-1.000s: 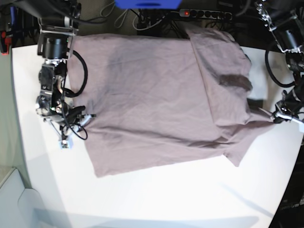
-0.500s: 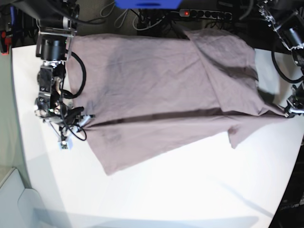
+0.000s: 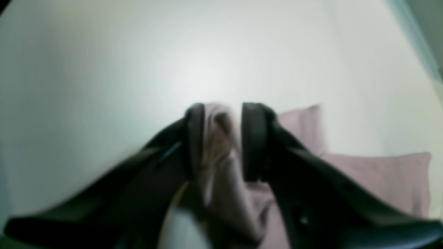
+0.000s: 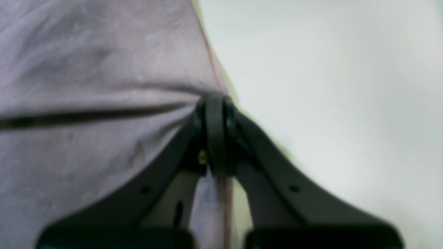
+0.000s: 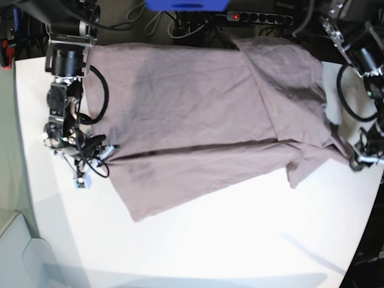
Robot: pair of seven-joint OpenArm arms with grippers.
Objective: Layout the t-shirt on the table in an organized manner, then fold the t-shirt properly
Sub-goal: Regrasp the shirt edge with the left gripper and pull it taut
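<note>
The mauve t-shirt (image 5: 198,114) lies spread over the white table (image 5: 240,240), with a straight crease running across it from left to right. My right gripper (image 5: 108,147) is at the shirt's left edge. In the right wrist view it is shut (image 4: 214,103) on the hem of the t-shirt (image 4: 86,69). My left gripper (image 5: 355,159) is at the shirt's right corner. In the left wrist view its jaws stand apart (image 3: 217,114) with a bunch of the t-shirt (image 3: 363,180) lying loosely between them.
A black power strip (image 5: 258,17), cables and a blue object (image 5: 187,5) lie behind the table's far edge, close to the shirt's top. The table's curved edge runs down the left side, with a pale grey surface (image 5: 15,252) below it.
The left gripper pulled the shirt's right corner outward, drawing a taut crease across the cloth. Its jaws have now parted and the corner has slackened. The right gripper kept its hold in place.
</note>
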